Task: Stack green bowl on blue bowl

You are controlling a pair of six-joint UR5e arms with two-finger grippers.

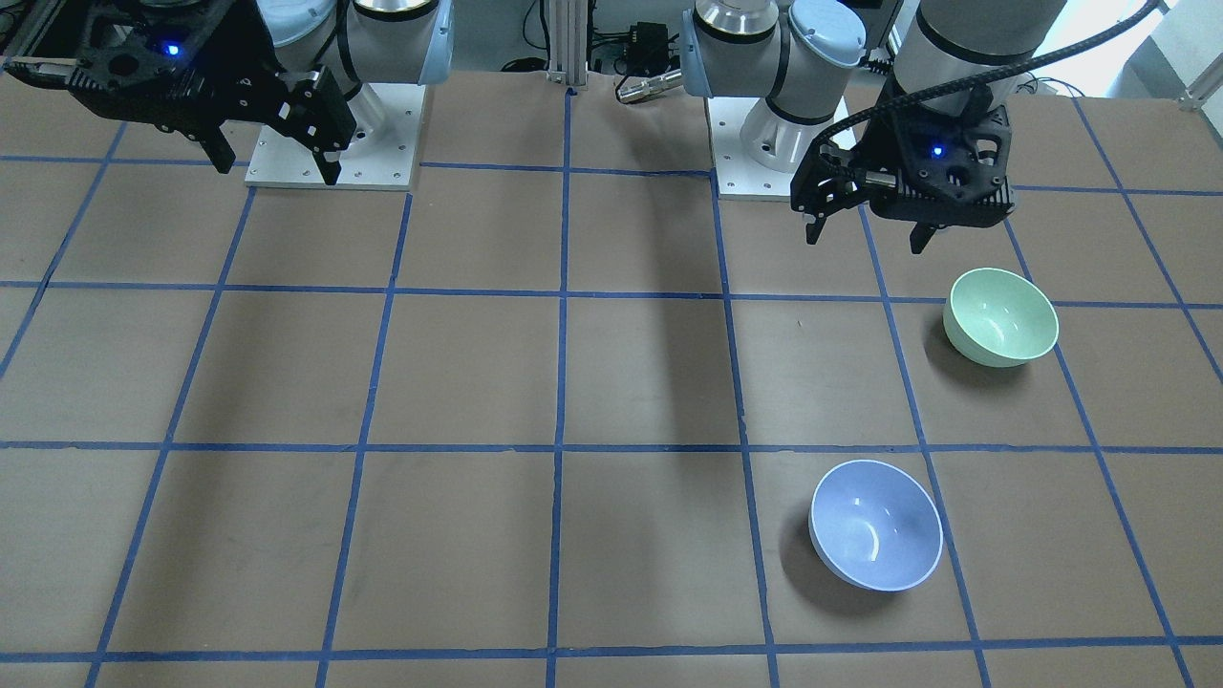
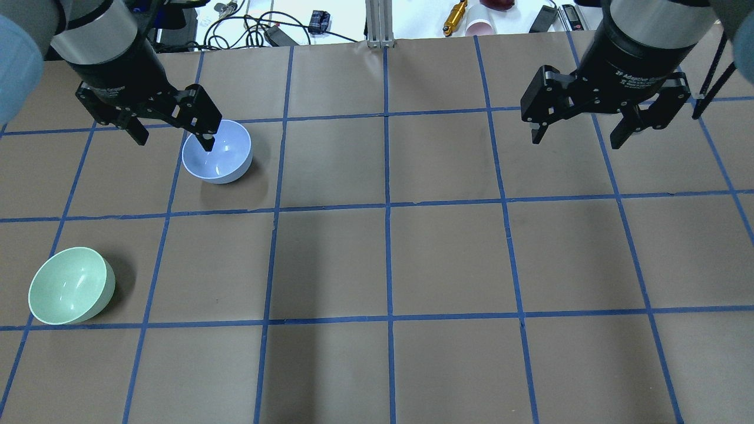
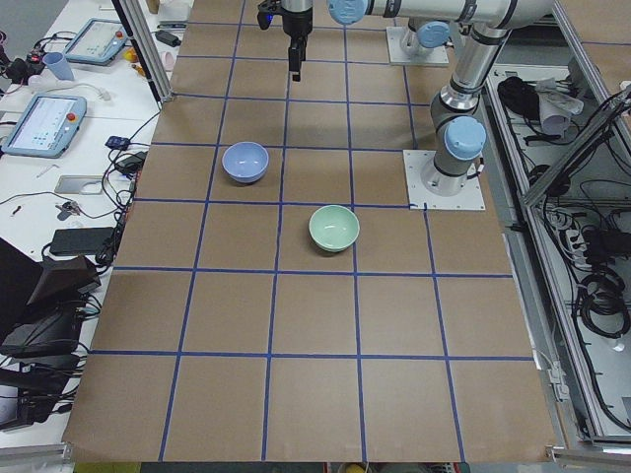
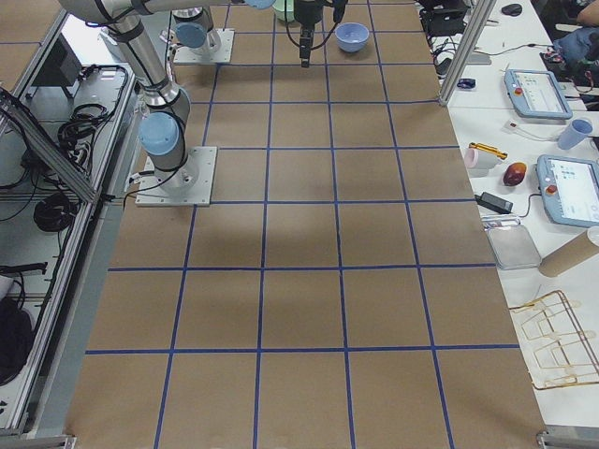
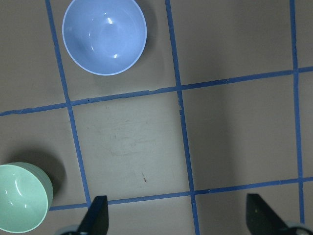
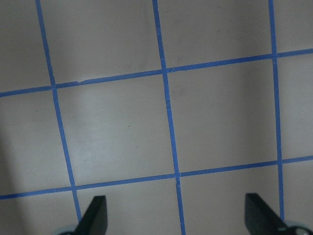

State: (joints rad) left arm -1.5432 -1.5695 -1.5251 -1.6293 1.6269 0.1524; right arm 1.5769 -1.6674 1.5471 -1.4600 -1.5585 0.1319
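green bowl (image 2: 70,285) is sitting ungrasped, apart from the blue bowl (image 2: 227,158); your left pincer (image 2: 174,140) and right pincer (image 2: 575,141) are hanging released; you're needing a rim grasp next.

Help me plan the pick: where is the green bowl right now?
In the overhead view the green bowl sits upright at the table's left, nearer the robot than the blue bowl and apart from it.
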